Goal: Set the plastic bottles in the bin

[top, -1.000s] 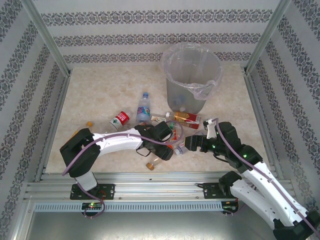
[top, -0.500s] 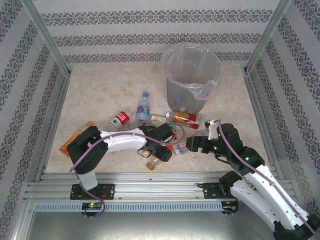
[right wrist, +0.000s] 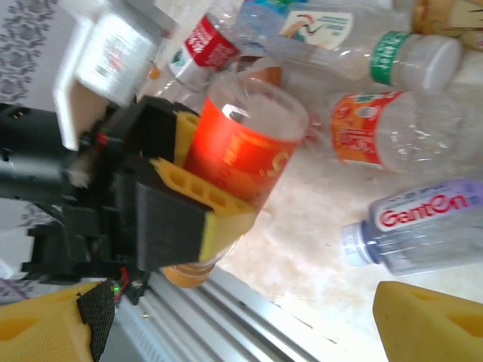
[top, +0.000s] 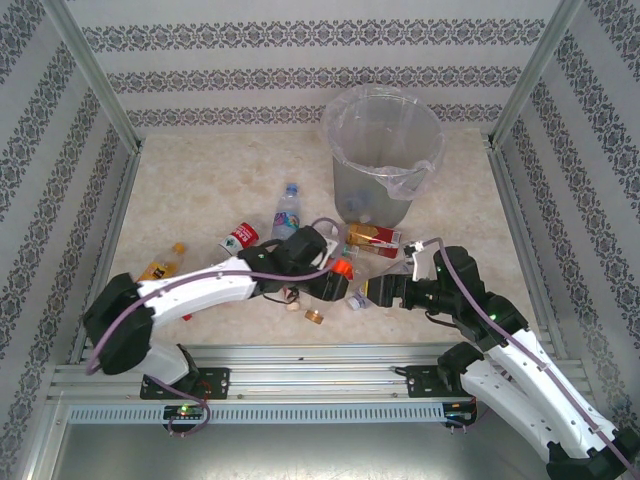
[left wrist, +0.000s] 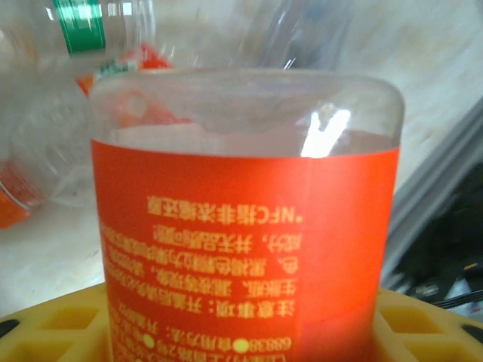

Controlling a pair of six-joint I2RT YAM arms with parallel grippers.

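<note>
The left tool (right wrist: 215, 177) clamps a clear bottle (left wrist: 241, 249) wearing an orange-red label with yellow print; the right tool (top: 372, 291) gapes wide, empty.

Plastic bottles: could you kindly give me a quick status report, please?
Left gripper shut on orange-labelled bottle. Right gripper open, close beside it. Bin beyond, loose bottles lying between.
</note>
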